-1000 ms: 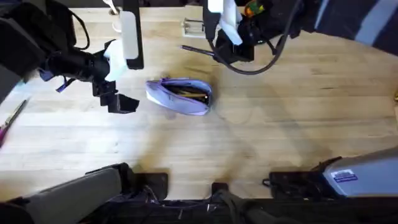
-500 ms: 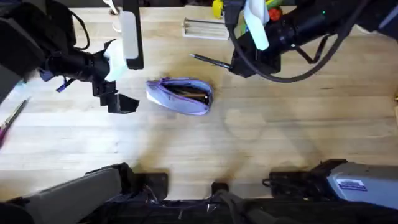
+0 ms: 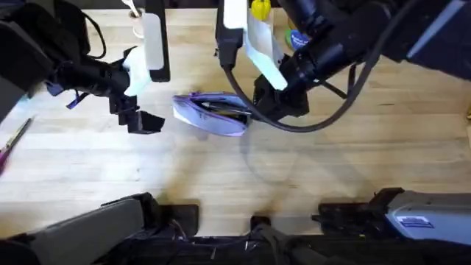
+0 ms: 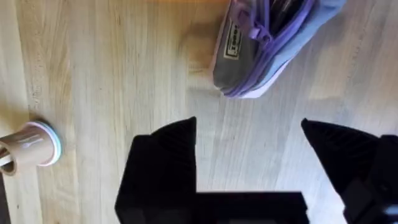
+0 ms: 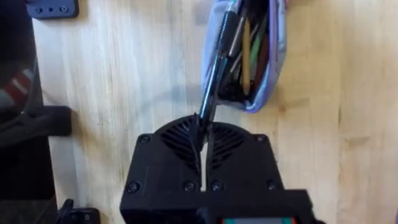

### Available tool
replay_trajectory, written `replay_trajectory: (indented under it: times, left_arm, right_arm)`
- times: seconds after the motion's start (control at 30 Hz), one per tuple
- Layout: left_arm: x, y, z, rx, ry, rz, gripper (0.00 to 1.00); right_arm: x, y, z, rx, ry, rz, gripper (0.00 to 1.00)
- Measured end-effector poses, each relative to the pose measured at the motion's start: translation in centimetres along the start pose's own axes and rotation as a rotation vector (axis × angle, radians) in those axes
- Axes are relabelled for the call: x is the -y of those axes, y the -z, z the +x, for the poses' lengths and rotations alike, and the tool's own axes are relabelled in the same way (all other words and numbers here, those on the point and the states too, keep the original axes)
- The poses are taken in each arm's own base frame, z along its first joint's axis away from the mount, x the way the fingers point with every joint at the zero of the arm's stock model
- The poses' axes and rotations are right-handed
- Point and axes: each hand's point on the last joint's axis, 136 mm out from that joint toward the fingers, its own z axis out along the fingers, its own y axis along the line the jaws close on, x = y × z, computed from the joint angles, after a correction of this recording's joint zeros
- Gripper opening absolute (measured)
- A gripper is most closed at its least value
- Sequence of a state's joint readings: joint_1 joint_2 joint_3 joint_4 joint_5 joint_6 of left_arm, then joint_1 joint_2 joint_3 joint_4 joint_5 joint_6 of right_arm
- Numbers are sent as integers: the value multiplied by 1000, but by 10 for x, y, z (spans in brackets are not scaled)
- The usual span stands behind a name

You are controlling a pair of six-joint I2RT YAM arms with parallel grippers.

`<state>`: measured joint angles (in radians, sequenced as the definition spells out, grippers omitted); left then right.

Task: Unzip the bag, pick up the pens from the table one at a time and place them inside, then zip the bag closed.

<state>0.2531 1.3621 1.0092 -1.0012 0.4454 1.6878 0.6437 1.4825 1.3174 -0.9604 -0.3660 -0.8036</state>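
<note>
One pen point(image 5: 219, 62), pinched by the right gripper point(image 5: 203, 138), reaches into the open bag point(image 5: 268, 59).

I'm looking at what seems a robotics lab bench. Two arms are working over a wooden plank table point(image 3: 353, 162) (cables point(image 3: 316, 121) trailing across it).

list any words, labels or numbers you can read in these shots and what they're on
No text can be read.
Small patch label on the end of the bag: dark print, too blurred to read.
White and blue sticker on the grey right arm base: lines of print, too small to read.
Red and green marking at the edge of the right gripper housing: cut off, unreadable.
</note>
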Motion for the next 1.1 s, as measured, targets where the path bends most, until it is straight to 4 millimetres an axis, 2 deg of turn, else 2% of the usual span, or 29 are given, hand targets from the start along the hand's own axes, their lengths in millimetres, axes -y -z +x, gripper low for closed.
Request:
replay_trajectory:
  times: [0.23,0.5,0.73,0.87,0.9,0.93,1.03,1.07,1.1]
  left_arm:
    - [0,0,0,0,0,1,993]
    - [0,0,0,0,0,1,993]
    - [0,0,0,0,0,1,993]
    - [0,0,0,0,0,1,993]
    - [0,0,0,0,0,1,993]
    - [0,0,0,0,0,1,993]
    - [0,0,0,0,1,1,993]
    - [0,0,0,0,0,1,993]
    - [0,0,0,1,1,1,993]
  right_arm:
    - [11,-34,6,-41,-62,-45,34]
    - [43,-65,-10,22,-49,14,34]
    - [50,-99,-18,34,-30,3,34]
    - [49,-112,-24,44,-12,1,37]
    - [48,-114,-25,42,-12,-3,109]
    - [47,-115,-25,42,-12,-6,231]
    - [45,-117,-27,43,-6,-8,664]
    - [45,-118,-27,41,-4,-10,981]
    - [45,-119,-27,41,-5,-10,991]
